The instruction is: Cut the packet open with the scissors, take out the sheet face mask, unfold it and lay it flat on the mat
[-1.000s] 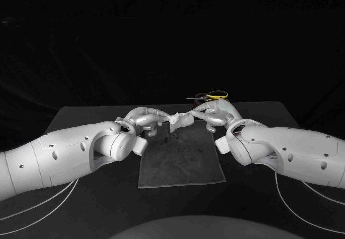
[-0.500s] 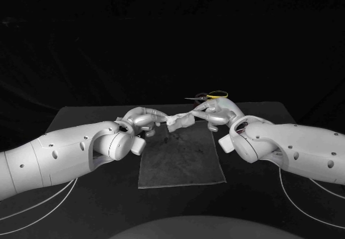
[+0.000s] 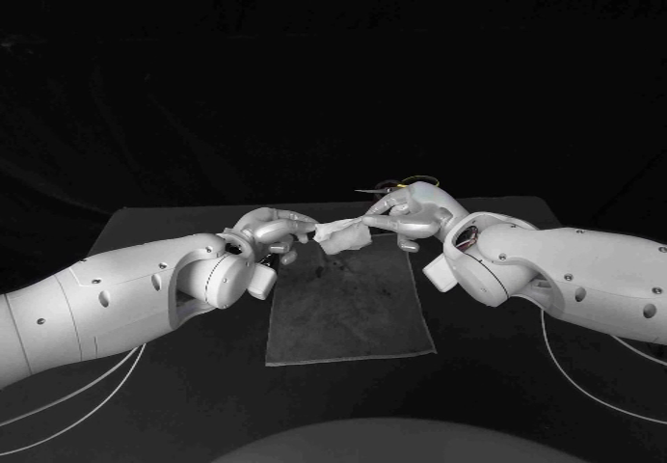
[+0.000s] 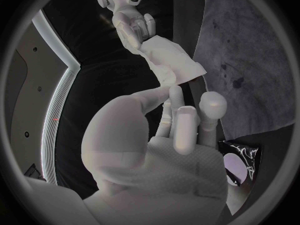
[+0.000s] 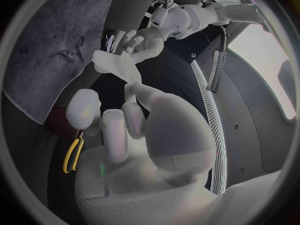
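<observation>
So, head view first: left hand (image 3: 271, 231) and right hand (image 3: 403, 214) up around the middle of the frame, facing each other over the far end of the mat (image 3: 348, 309). Between them, the sheet face mask (image 3: 340, 233): white, crumpled, bunched into a small wad, nowhere near flat. Pinched at one end by the left hand's fingertips and at the other end by the right hand's, so strung across the short gap between the two. Held up off the mat rather than lying on it, with the lower edge close over the mat's far edge.

Same deal from the left wrist view: thumb pressed onto the near corner of the mask against the fingers (image 4: 177, 102), the rest of them curled in alongside. Right hand opposite, clamped on the far end. Also the packet (image 4: 240, 162), shiny and dark, lying on the black table (image 3: 139, 231) just beside the mat's edge, down under the left hand. Can't tell from here how far open.

Scissors (image 3: 414, 180) parked on the table behind the right hand, upper middle of the head view, mostly hidden, just a bit of yellow handle peeking out. Untouched by either hand. Mat itself grey, wrinkly, with a few dark spots.
</observation>
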Available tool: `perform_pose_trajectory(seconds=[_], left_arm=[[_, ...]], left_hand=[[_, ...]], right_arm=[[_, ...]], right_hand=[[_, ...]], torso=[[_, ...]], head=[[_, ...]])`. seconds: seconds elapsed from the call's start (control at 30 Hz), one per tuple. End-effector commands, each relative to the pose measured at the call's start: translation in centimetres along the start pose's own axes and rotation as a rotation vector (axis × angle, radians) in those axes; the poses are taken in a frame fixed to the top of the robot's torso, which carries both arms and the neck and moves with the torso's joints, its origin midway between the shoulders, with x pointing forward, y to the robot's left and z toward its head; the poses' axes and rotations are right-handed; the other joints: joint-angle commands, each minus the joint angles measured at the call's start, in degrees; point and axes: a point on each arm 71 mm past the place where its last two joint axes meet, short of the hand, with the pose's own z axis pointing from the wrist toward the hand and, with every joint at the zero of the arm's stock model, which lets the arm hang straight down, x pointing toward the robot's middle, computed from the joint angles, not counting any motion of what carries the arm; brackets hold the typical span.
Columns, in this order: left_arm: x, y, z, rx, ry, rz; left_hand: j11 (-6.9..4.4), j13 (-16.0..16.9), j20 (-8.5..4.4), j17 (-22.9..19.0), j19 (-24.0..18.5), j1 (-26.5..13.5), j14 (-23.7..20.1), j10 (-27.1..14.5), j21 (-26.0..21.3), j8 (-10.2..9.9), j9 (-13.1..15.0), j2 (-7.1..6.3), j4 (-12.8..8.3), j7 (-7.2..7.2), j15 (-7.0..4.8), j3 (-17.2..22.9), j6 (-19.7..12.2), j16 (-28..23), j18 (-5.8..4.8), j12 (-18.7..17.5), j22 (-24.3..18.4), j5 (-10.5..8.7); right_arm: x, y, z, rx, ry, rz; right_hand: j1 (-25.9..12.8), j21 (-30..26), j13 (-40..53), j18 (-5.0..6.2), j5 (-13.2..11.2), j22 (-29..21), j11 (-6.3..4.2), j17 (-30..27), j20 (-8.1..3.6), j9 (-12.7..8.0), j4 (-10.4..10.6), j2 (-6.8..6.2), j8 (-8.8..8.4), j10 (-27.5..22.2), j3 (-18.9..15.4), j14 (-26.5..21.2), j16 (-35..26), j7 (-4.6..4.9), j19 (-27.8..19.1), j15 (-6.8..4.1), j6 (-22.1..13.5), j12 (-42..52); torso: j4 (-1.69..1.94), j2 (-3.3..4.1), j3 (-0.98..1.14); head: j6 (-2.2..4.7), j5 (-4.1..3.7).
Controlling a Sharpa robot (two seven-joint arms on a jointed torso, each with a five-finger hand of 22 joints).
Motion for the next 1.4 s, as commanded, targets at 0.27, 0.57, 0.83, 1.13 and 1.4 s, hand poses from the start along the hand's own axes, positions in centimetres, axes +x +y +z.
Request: perform_pose_trajectory(seconds=[0.27, 0.57, 0.83, 1.13, 1.4], left_arm=[[1.9, 0.5, -0.1, -0.085, 0.199, 0.108], [0.6, 0.1, 0.1, 0.001, 0.120, 0.170], [0.4, -1.4, -0.1, 0.198, 0.054, 0.218], [0.5, -2.5, -0.7, 0.348, 0.015, 0.282], [2.1, -3.1, -1.0, 0.437, 0.077, 0.418]], left_hand=[[2.61, -0.8, 3.31, -10.8, -11.6, 2.7, -9.8, -6.9, -8.8, -2.3, -3.3, -3.37, 1.8, 2.62, 2.72, -9.8, -7.2, -2.5, 3.52, 0.2, -12.1, 0.14], [4.83, -6.4, 5.48, -30.1, -15.4, 6.4, -25.5, -15.2, -13.1, 1.5, -4.2, -3.02, 4.2, 4.16, 4.88, -16.9, -9.5, -7.8, 3.88, -5.8, -15.1, 0.16], [6.25, -10.5, 6.81, -36.4, -18.2, 9.8, -35.9, -20.5, -15.7, 4.1, -5.8, -2.50, 4.8, 3.75, 6.42, -20.0, -10.1, -12.3, 3.69, -9.0, -16.2, 0.15], [6.11, -11.5, 7.07, -38.2, -18.2, 13.3, -36.6, -19.1, -15.7, 6.3, -6.6, -2.28, 3.3, 4.34, 6.38, -20.1, -8.3, -11.7, 3.93, -7.4, -16.2, 0.14], [6.08, -12.6, 7.01, -39.2, -18.5, 13.5, -36.9, -19.7, -15.7, 7.6, -7.2, -3.37, 2.9, 3.61, 6.37, -20.8, -7.0, -11.5, 3.87, -7.7, -16.1, 0.12]], right_arm=[[-0.3, 1.9, 0.9, 0.017, 0.061, -0.114], [-1.0, 3.6, 1.7, 0.081, 0.196, -0.284], [-1.1, 4.3, 2.0, 0.136, 0.292, -0.398], [-1.4, 4.3, 2.4, 0.164, 0.287, -0.419], [-1.1, 4.6, 2.4, 0.151, 0.279, -0.415]], right_hand=[[0.3, 0.5, 2.3, 0.32, 0.1, 5.2, -1.49, 7.2, -0.09, 2.1, -2.6, 0.26, 1.32, 2.1, 3.1, 4.2, 0.2, -0.15, 0.3, -0.24, 0.2, 0.2], [0.2, 0.7, 2.4, 0.28, 0.1, 5.3, -1.50, 7.3, -0.10, 2.2, -2.8, 0.15, 1.43, 2.2, 3.3, 4.2, 0.2, -0.15, 0.4, -0.24, 0.2, 0.3], [0.1, 1.0, 2.4, 0.22, 0.1, 5.4, -1.50, 7.4, -0.09, 2.2, -2.8, 0.09, 1.47, 2.1, 3.4, 4.2, 0.3, -0.15, 0.5, -0.23, 0.2, 0.2], [0.1, 1.3, 2.5, 0.16, 0.1, 5.5, -1.50, 7.6, -0.09, 2.2, -2.9, 0.06, 1.52, 2.2, 3.5, 4.2, 0.5, -0.16, 0.6, -0.21, 0.2, 0.4], [0.1, 1.3, 2.5, 0.16, 0.1, 5.5, -1.50, 7.6, -0.09, 2.2, -2.9, 0.06, 1.52, 2.2, 3.5, 4.2, 0.5, -0.16, 0.6, -0.21, 0.2, 0.4]], torso=[[0.04, -0.01, -0.02], [0.06, -0.02, -0.04], [-0.02, -0.01, -0.05], [0.04, 0.02, -0.04], [0.04, 0.01, -0.04]], head=[[-0.04, 0.02], [0.24, -0.37], [0.58, -0.62], [0.75, -0.80], [0.70, -0.78]])
